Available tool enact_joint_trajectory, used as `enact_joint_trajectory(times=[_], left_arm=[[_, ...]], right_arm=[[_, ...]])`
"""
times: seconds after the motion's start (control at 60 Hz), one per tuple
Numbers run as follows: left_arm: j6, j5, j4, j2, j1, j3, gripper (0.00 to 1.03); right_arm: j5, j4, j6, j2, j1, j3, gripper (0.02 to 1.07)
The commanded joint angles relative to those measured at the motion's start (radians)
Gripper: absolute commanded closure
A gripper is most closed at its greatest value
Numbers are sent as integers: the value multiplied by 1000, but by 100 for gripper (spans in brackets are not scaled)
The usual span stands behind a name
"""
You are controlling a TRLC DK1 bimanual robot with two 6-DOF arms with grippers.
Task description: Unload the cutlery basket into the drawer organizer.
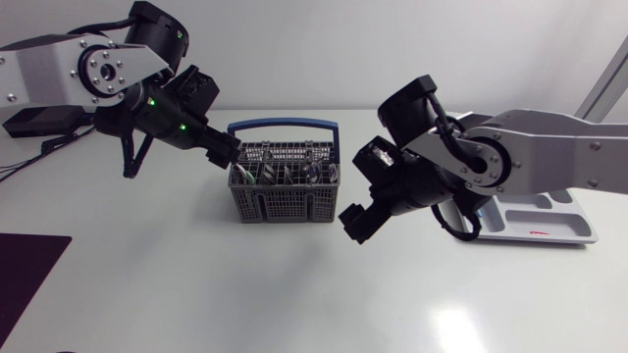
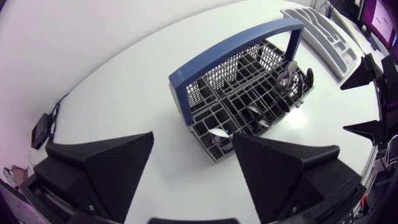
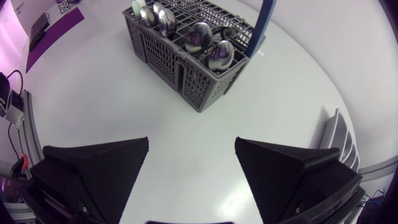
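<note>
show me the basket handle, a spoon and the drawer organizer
basket handle [image 1: 283, 124]: head view, top of the blue bar
spoon [image 3: 200, 36]: right wrist view, its bowl
drawer organizer [image 1: 564, 236]: head view, front rim

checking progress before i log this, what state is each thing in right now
cutlery basket: upright, handle raised, loaded with spoons
spoons: standing bowl up in the basket
drawer organizer: flat on the table, visible compartments look empty, partly hidden by the right arm
left gripper: open, empty, at the basket's end
right gripper: open, empty, over the table beside the basket
</note>
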Motion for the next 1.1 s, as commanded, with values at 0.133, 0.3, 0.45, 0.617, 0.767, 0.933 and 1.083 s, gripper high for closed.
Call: enact_joint_trajectory(times=[0.133, 0.3, 0.45, 0.617, 0.767, 0.933, 1.083], left_arm=[[-45, 57, -19, 30, 27, 16, 17], [-79, 58, -28, 37, 33, 17, 17], [-123, 78, -46, 37, 58, 17, 17], [-143, 127, -66, 37, 101, 11, 17], [-143, 158, -71, 26, 133, 1, 16], [-143, 176, -72, 23, 160, -12, 16], [-139, 179, -72, 22, 177, -32, 16]], right_arm=[[32, -16, -5, 42, 50, 46, 7], [46, -16, 6, 51, 85, 72, 7], [63, -18, 11, 71, 128, 119, 7], [68, -42, 12, 131, 177, 210, 7], [72, -59, 26, 186, 210, 294, 7], [75, -74, 41, 245, 239, 377, 7], [88, -102, 52, 306, 260, 460, 7]])
